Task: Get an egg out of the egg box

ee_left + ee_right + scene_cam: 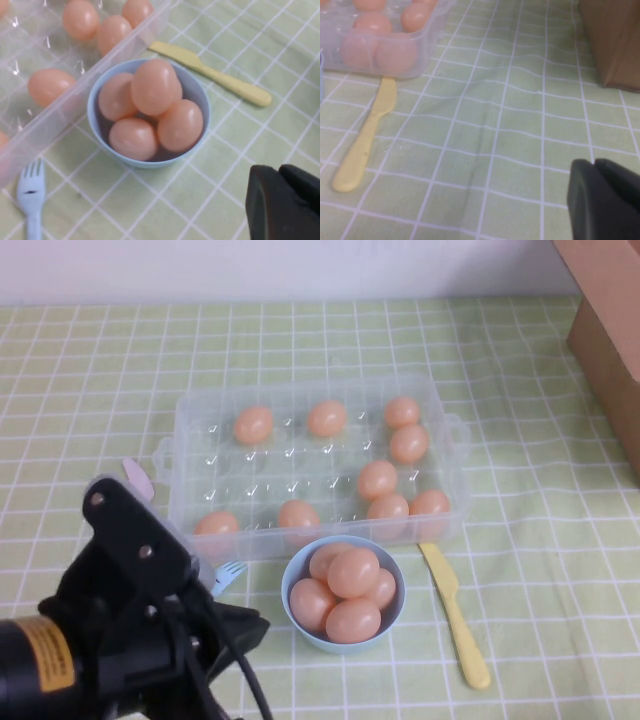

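The clear egg box [190, 455] stands mid-table and holds several peach-orange eggs, such as one egg [253, 425] at its far left; the box's corner also shows in the left wrist view [60, 107] and the right wrist view [427, 47]. My left gripper [236, 626] is raised at the front left, beside the light-blue bowl [292, 576]. In the left wrist view the left gripper [278, 171] is shut and empty above the cloth. My right gripper [594, 163] is out of the high view. It is shut and empty over bare cloth, right of the box.
The blue bowl [95, 117] in front of the box holds several eggs. A yellow plastic knife [455, 612] lies right of it, a blue fork [229, 575] left of it, and a pink utensil [138, 478] by the box's left side. A cardboard box [610, 330] stands at the far right.
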Motion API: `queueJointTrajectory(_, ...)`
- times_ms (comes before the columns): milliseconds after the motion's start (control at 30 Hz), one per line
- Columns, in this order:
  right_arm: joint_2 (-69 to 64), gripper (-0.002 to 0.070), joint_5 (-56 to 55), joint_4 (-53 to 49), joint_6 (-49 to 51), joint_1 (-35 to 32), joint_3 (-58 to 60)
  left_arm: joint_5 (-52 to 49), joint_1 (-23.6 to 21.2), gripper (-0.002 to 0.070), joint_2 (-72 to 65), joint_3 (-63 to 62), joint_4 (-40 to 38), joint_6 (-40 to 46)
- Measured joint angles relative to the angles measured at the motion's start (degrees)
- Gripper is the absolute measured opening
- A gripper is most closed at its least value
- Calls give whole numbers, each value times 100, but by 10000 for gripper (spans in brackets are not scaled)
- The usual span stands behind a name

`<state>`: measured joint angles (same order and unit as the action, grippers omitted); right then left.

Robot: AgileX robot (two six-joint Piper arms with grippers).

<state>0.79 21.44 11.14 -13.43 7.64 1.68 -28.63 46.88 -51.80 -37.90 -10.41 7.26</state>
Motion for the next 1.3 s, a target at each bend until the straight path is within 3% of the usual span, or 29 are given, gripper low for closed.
queueJointTrajectory(267,0,-20,0,0,0,0,0,153,-174,-2,1108,556,1314,-329)
queueJointTrajectory(400,0,-20,0,0,0,0,0,498,-959,-2,2098,1399,1518,-897)
queueJointTrajectory(667,0,-20,0,0,0,0,0,1594,-2690,-2,4273,3221,1446,-1017)
queueJointTrajectory(933,0,-20,0,0,0,0,0,1668,-3911,-2,5235,3819,1418,-1017)
queueJointTrajectory(1300,0,-20,0,0,0,0,0,896,-4063,-3,5236,3930,1342,-726)
